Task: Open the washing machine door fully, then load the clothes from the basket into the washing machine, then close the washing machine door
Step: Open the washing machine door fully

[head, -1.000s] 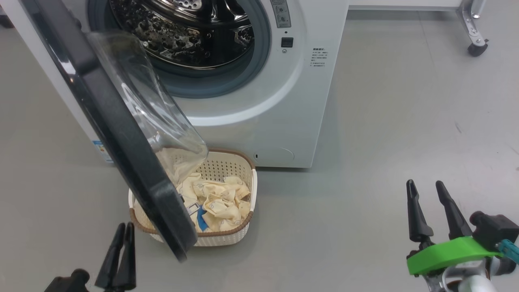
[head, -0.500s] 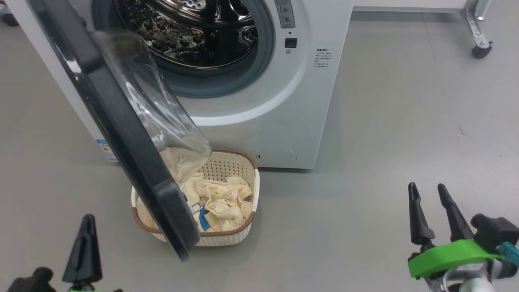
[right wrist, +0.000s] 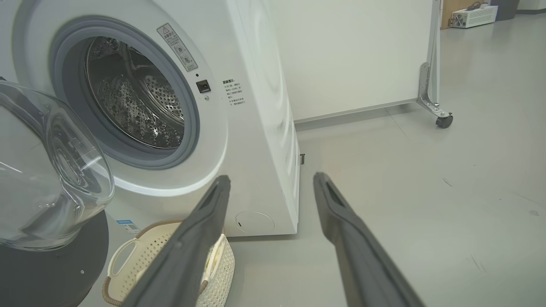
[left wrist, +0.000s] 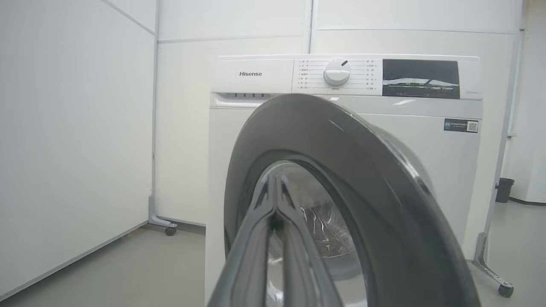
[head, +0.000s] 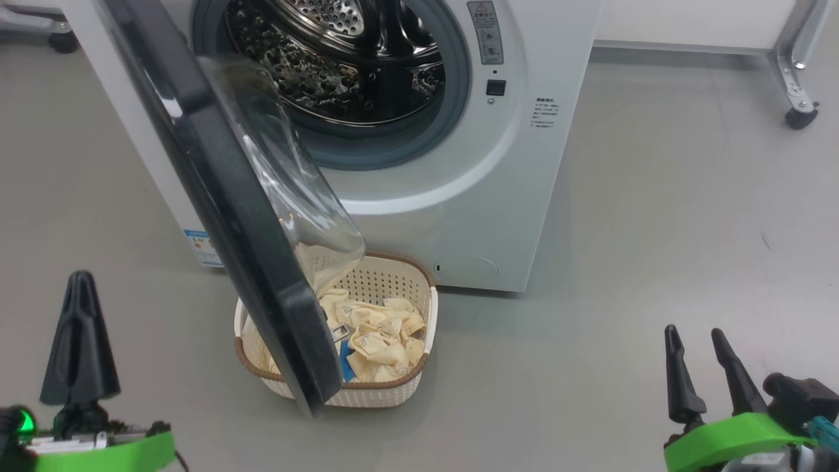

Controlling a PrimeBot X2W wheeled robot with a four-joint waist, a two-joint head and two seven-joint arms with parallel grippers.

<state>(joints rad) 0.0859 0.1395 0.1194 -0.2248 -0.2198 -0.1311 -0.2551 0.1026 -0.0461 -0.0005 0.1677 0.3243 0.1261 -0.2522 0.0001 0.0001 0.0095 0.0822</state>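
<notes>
The washing machine (head: 459, 216) stands with its steel drum (head: 341, 59) exposed. The washing machine door (head: 216, 196), a black ring with a bulging glass window (head: 288, 177), hangs part-way open over the basket (head: 393, 395). The cream basket sits on the floor against the machine's front, with the clothes (head: 377, 331) piled in it, partly hidden by the door. My left gripper (head: 80, 282) is shut and empty at the lower left, left of the door. In the left wrist view its joined fingertips (left wrist: 275, 177) point at the door's outer face (left wrist: 362, 145). My right gripper (head: 693, 331) stands open and empty at the lower right, far from the basket (right wrist: 128, 256).
A white partition on caster feet (head: 796, 118) stands behind the machine at the right, and another caster foot (left wrist: 170, 230) sits at its left. A dark bin (left wrist: 504, 189) is far back. Grey floor (head: 655, 229) spreads to the right of the machine.
The head camera has shifted, so machine and basket sit lower and further right. My left gripper has closed, turned, and moved left and higher in the view. The right gripper stays open.
</notes>
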